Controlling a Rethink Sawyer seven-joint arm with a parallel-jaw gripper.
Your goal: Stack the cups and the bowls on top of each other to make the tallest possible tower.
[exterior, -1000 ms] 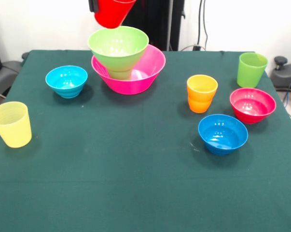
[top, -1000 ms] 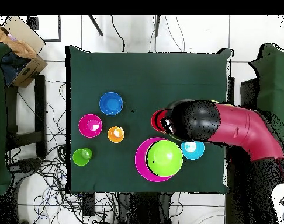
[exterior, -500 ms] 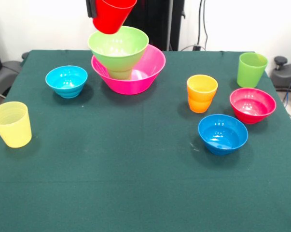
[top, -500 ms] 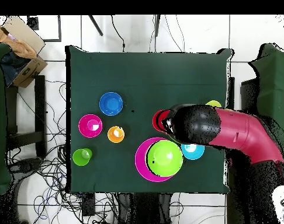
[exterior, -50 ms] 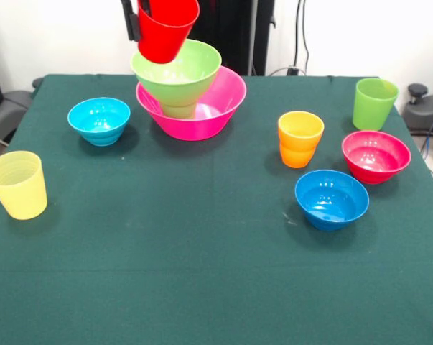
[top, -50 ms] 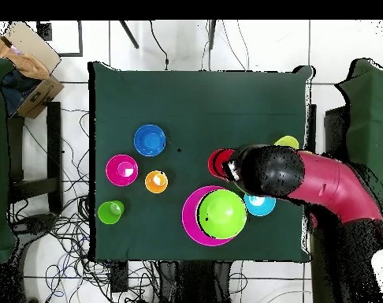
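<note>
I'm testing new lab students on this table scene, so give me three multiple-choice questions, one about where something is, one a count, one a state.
1. Where is the lime green bowl?
A. flat on the cloth
B. on a small cup inside the large pink bowl
C. inside the darker blue bowl

2. How many bowls sit alone on the cloth?
A. one
B. three
C. five

3. What state is the red cup in?
A. lifted, tilted, above the tower
B. lying on the cloth
C. nested in the orange cup

Answers:
1 B: a cup props it up within the pink bowl.
2 B: light blue, magenta, darker blue.
3 A: it hangs at the pincer, clear of the lime green bowl's rim.
</note>
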